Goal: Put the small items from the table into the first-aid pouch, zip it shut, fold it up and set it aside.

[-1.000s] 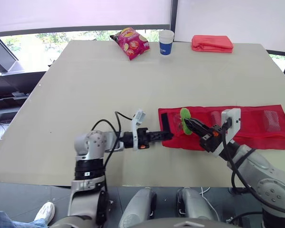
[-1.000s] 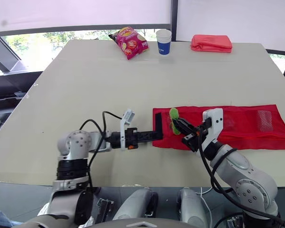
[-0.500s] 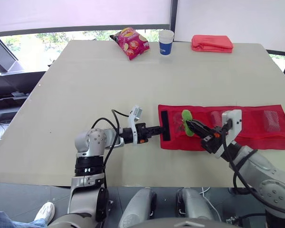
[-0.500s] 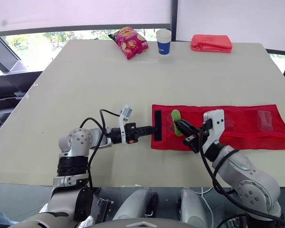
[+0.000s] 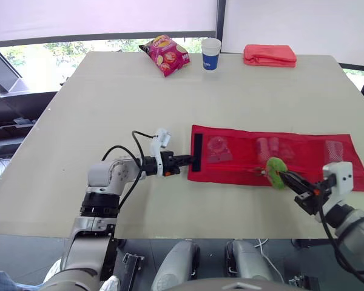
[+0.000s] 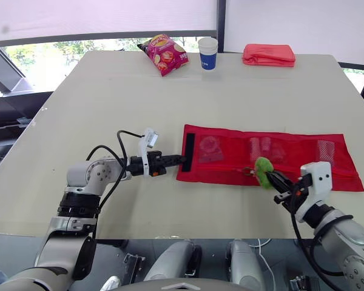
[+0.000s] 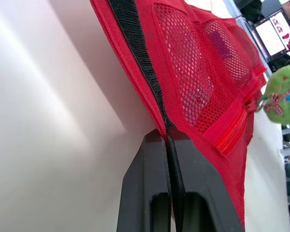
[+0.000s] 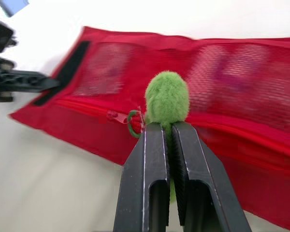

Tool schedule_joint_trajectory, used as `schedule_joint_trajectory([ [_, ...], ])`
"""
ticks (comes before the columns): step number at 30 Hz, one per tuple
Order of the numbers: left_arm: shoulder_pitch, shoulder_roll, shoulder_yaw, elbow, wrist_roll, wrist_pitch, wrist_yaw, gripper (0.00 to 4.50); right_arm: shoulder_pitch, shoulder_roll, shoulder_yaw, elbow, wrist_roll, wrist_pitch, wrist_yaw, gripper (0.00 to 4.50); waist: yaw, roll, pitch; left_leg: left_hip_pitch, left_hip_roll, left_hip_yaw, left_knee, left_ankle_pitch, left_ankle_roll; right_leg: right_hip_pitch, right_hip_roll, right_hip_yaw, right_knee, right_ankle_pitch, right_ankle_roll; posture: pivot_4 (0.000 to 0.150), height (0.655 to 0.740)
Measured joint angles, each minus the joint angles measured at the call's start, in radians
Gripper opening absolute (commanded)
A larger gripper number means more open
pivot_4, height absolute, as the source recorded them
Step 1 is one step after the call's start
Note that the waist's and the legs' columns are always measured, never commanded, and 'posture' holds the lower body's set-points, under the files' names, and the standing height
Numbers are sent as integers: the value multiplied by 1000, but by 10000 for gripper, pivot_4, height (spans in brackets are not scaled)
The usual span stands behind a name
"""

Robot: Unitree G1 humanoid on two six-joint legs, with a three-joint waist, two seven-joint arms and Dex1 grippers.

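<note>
Pouch (image 5: 309, 151) lies unfolded, running left-right.

Setting: probably an office or meeting room doubling as a test space. Evidence: one large pale table (image 5: 109, 91) beside a window (image 5: 60, 51) with roller blinds (image 5: 97, 18) and greenery outside. Crisp packet (image 5: 165, 54) and paper cup (image 5: 211, 53) at the far edge. Lit monitor (image 7: 280, 31) beyond the table.

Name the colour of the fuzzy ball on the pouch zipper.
Green fuzzy ball, clearest in the right wrist view.
</note>
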Motion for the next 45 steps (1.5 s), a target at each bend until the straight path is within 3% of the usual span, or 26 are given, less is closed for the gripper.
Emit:
schedule_joint_trajectory([
  [13, -66, 63, -38, 103, 73, -99, -92, 136, 25, -94, -245, 337, -167, -107, 67, 0, 1, 0, 0, 0, 0, 0, 0, 0, 0, 0, 0, 0, 0, 0, 0, 1500, 7395],
  [26, -70, 68, -39, 141, 104, -135, -120, 136, -75, -114, -347, 585, -426, -121, -177, 0, 0, 1, 0, 0, 0, 1, 0, 0, 0, 0, -1, 1, 0, 0, 0, 1500, 7395],
  [36, -70, 63, -39, 141, 103, -136, -122, 136, -132, -115, -347, 619, -510, -177, -178, 0, -1, 2, 0, 0, 0, 1, 0, 0, 0, 0, -1, 1, 0, 0, 0, 1500, 7395],
  [45, -70, 71, -34, 144, 116, -150, -111, 136, -20, -170, -358, 399, -348, -154, 126, 0, -1, 3, -1, 0, 0, 1, 0, 0, 1, 0, -1, 0, -1, 0, 0, 1500, 7395],
])
